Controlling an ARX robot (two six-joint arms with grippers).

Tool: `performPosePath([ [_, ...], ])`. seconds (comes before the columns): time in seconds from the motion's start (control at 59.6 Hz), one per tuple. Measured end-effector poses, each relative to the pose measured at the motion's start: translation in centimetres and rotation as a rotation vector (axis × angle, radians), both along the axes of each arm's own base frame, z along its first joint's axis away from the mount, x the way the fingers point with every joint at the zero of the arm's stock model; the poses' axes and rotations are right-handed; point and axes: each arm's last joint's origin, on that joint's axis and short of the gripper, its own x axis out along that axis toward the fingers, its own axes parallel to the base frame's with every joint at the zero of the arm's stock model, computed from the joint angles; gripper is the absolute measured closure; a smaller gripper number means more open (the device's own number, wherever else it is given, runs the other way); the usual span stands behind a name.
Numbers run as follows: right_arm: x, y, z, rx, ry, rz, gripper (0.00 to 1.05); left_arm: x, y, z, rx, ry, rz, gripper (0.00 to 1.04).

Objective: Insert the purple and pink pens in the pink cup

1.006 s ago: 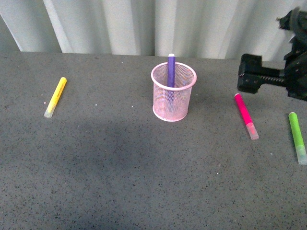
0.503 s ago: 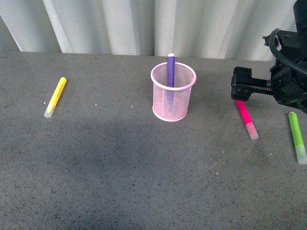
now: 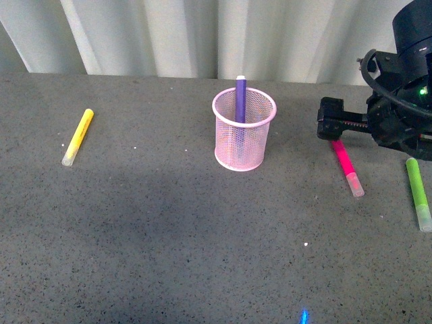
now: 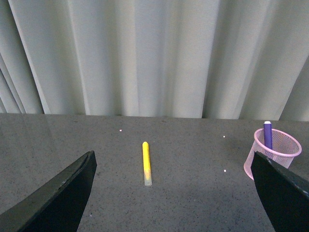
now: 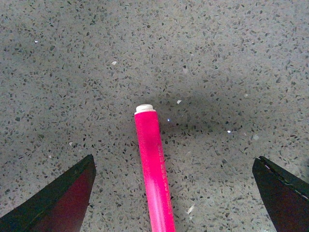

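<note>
The pink cup [image 3: 244, 148] stands upright mid-table with the purple pen [image 3: 241, 94] standing inside it, its end poking above the rim; the left wrist view shows the same cup [image 4: 273, 162] and pen [image 4: 267, 134]. Flat on the table to the cup's right lies the pink pen [image 3: 347, 165], its far end hidden under my right gripper [image 3: 332, 128]. That gripper hangs open directly over the pen [image 5: 153, 164], which runs between its wide-apart fingers without touching them. My left gripper [image 4: 178, 193] is open and holds nothing.
A yellow marker [image 3: 78, 136] lies at the far left, also seen from the left wrist [image 4: 146, 162]. A green marker [image 3: 418, 193] lies at the right edge beside the pink pen. A grey curtain [image 3: 202, 34] closes off the table's back edge.
My right gripper has moved left and down, from beside the pink pen's far end to right over it. The pens, markers and cup have not moved.
</note>
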Motion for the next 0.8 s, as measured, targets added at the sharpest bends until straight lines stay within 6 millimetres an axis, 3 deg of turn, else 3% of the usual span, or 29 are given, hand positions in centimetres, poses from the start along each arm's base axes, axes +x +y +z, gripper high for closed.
performPosePath([
  [0.402,0.8,-0.4,-2.0,-0.004,0.017,-0.006,0.07,0.0,0.0,0.0,0.000,0.000,0.000,0.07],
  [0.537,1.1,-1.1,-2.2,-0.006,0.012,-0.021,0.36,0.0,0.0,0.0,0.000,0.000,0.000,0.07],
  [0.805,1.3,-1.8,-2.4,-0.001,0.004,-0.037,0.76,0.0,0.0,0.0,0.000,0.000,0.000,0.07],
])
